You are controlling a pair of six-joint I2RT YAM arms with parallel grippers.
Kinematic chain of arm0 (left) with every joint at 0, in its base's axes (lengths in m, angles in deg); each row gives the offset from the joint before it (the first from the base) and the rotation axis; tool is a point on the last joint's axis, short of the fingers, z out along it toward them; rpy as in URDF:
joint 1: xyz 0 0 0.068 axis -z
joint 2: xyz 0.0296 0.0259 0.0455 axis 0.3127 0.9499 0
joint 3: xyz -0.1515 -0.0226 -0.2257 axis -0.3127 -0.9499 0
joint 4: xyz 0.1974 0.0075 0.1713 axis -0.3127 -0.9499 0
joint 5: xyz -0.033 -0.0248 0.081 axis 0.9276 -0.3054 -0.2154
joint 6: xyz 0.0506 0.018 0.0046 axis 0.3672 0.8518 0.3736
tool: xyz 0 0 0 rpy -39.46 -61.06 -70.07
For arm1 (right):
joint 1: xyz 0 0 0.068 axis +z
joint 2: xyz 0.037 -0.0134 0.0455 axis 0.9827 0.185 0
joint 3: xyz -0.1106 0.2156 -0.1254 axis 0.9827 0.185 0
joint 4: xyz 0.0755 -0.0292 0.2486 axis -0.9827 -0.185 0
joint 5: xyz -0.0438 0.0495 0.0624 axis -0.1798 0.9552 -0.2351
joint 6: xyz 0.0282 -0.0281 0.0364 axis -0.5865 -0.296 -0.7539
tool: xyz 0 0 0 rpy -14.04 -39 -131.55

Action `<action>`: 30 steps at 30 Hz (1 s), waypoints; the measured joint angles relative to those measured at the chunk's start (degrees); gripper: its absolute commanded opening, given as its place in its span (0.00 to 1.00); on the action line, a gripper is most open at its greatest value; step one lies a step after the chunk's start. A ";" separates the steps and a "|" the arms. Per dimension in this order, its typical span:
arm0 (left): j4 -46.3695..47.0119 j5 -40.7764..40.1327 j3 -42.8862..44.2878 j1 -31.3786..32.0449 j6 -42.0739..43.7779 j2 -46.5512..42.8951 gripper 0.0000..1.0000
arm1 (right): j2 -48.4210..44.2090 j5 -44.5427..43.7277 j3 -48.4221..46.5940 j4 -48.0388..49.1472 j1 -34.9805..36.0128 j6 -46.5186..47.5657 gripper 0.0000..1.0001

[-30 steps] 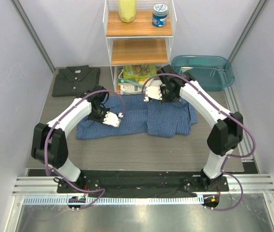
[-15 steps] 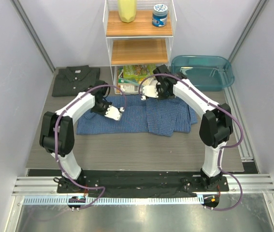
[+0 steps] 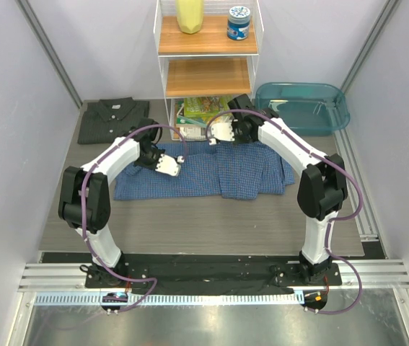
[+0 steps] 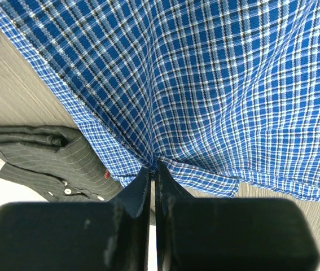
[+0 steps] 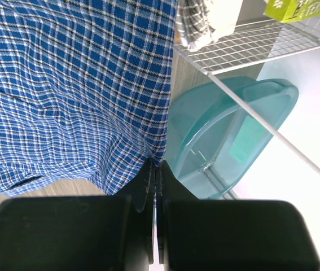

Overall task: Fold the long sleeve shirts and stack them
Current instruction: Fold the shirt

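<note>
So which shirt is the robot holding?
The blue checked shirt: left gripper and right gripper both pinch its edge. The dark grey shirt lies folded, untouched, at the far left.

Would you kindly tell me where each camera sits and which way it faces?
Top external: above and behind the robot, looking down on the table, blue shirt and grey shirt; both arms show.
Left wrist: arm-mounted, looks along the left gripper, shut on the blue shirt's edge.
Right wrist: arm-mounted, looks along the right gripper, shut on that shirt; teal tub beyond.
Shared: all show the blue shirt.
</note>
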 measured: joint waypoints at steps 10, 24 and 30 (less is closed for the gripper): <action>0.90 -0.09 0.00 -0.33 -0.63 0.74 0.00 | 2.36 -0.42 -0.90 1.75 0.11 1.77 0.01; 1.31 -0.20 0.00 -0.79 -0.59 1.92 0.03 | 6.54 -0.83 -2.40 5.57 1.38 3.13 0.01; 1.01 -1.16 0.26 -0.96 -1.31 3.63 0.41 | 6.95 -1.55 -2.40 6.84 1.64 2.71 0.49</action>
